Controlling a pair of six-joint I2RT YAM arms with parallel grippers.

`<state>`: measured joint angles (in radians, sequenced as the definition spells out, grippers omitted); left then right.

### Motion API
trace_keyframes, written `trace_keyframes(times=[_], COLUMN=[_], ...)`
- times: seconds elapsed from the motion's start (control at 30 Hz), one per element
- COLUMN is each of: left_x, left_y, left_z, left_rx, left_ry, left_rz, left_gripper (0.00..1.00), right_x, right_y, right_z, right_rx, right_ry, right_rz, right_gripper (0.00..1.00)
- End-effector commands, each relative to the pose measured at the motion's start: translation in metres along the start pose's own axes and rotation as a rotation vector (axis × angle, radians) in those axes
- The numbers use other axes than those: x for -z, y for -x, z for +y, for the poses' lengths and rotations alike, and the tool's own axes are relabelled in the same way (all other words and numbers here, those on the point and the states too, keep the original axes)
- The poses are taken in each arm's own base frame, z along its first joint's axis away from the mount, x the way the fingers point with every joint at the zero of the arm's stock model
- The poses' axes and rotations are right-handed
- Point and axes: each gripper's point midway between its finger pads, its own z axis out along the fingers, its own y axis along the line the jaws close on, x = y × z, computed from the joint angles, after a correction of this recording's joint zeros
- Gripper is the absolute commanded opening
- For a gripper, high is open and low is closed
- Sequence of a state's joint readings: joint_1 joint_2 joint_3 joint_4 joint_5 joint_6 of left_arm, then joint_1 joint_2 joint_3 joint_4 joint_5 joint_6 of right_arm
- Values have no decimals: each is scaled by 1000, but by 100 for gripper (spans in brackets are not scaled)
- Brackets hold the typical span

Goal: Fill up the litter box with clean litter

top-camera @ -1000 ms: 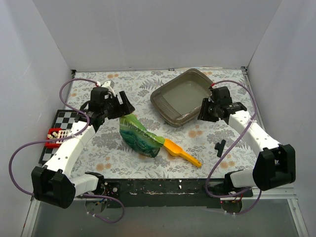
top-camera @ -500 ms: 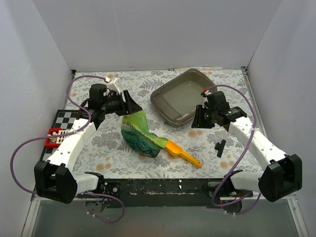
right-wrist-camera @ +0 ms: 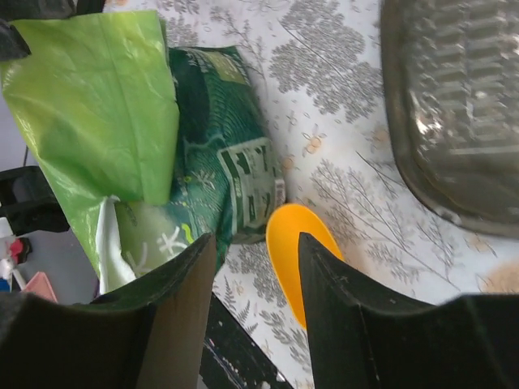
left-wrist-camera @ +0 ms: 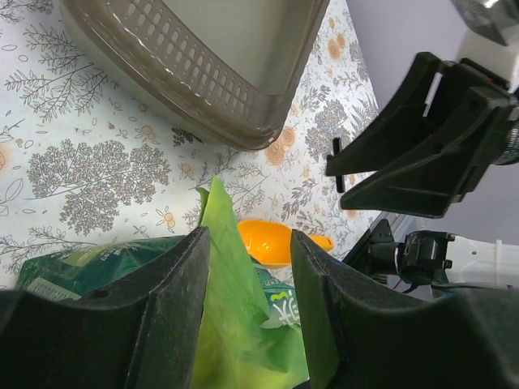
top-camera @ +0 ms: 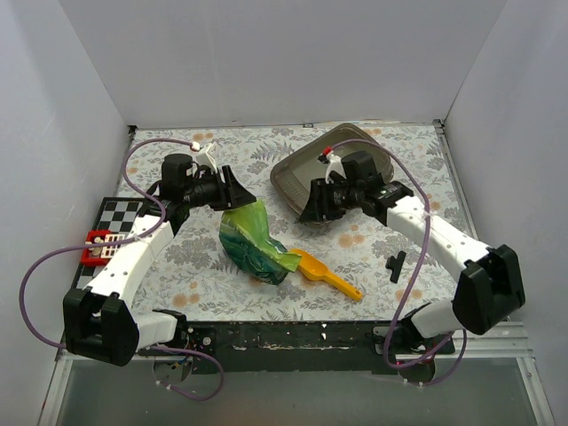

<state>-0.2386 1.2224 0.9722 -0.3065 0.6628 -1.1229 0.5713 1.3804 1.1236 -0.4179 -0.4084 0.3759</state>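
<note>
Check the left gripper (left-wrist-camera: 246,240) first: closing around the pale green top flap of the bag (top-camera: 253,240), not gripping it yet. Check the right gripper (right-wrist-camera: 255,239) next: fingers spread apart, gripping nothing, hovering above the meeting of bag and scoop (right-wrist-camera: 296,243). Note the scoop lying flat, bowl end touching or just beside the bag's lower corner. Locate the litter box (left-wrist-camera: 203,73) beyond the scoop, towards the far right of the table, partly covered from above by the right arm (top-camera: 417,222). Look for the clean litter in vain: none visible in any view, presumably inside the bag; box floor bare wherever visible.

Guard against slip at the flap: thin glossy film, not yet pinched, probably heavy contents below. Expect a dropped bag and granules on the table in that case. Avoid tipping before confirming the position of the bag's mouth, not discernible here. Keep the two grippers from colliding, both being near the bag. Clear the right arm from above the litter box before pouring, or risk litter striking the arm and scattering.
</note>
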Motion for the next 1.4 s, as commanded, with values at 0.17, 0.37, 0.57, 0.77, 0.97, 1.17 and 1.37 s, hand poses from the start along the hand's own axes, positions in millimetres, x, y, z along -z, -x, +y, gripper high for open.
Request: trace_keyframes(times=[0.17, 0.37, 0.57, 0.77, 0.97, 1.17, 1.37], left_x=[10, 11, 12, 12, 13, 21, 45], left_y=[-22, -23, -25, -25, -23, -6, 15], left_z=[-18, -20, -20, -21, -21, -20, -23], left_rx=[20, 14, 18, 17, 13, -9, -52], left_ry=[-76, -83, -91, -90, -87, -9, 95], left_rz=[62, 59, 59, 57, 49, -25, -137], left_gripper=[41, 40, 40, 40, 40, 51, 75], right_x=[-48, -67, -86, -94, -101, -87, -53], right_y=[30, 26, 24, 19, 11, 20, 41], right_z=[59, 71, 73, 89, 98, 96, 108], right_rx=[72, 63, 90, 126, 132, 224, 375], right_ry=[301, 423, 453, 542, 585, 503, 433], right_rz=[-101, -112, -110, -108, -81, -121, -163], right_gripper=[59, 61, 60, 61, 47, 1, 1])
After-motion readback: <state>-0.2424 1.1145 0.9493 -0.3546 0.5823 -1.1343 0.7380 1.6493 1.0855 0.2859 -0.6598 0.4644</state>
